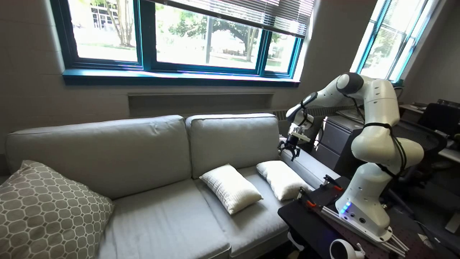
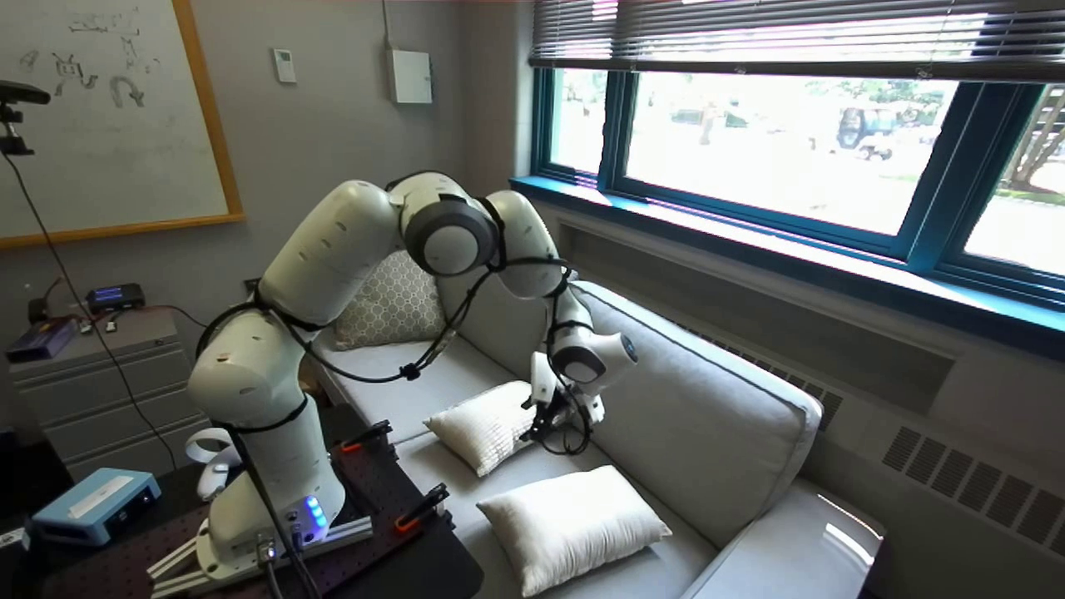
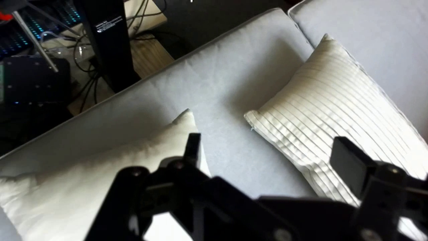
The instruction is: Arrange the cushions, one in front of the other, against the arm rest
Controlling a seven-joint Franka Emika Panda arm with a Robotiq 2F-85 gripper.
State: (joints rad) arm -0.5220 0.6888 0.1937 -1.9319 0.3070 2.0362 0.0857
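Two cream-white cushions lie apart on the grey sofa seat. The ribbed cushion shows in both exterior views (image 1: 231,189) (image 2: 482,424) and on the right of the wrist view (image 3: 344,110). The smoother cushion (image 1: 282,180) (image 2: 574,528) lies nearer the arm rest (image 1: 313,167) (image 2: 803,545) and fills the lower left of the wrist view (image 3: 87,180). The arm rest cannot be made out in the wrist view. My gripper (image 1: 288,152) (image 2: 549,437) is raised above the seat, open and empty. In the wrist view, its spread fingers (image 3: 269,154) frame the gap between the cushions.
A larger grey-beige patterned cushion (image 1: 54,212) (image 2: 395,304) leans at the sofa's far end. Sofa back cushions (image 1: 233,142) stand behind the seat. The robot's black table (image 1: 305,219), with clamps (image 2: 423,506) at its edge, stands at the sofa's front.
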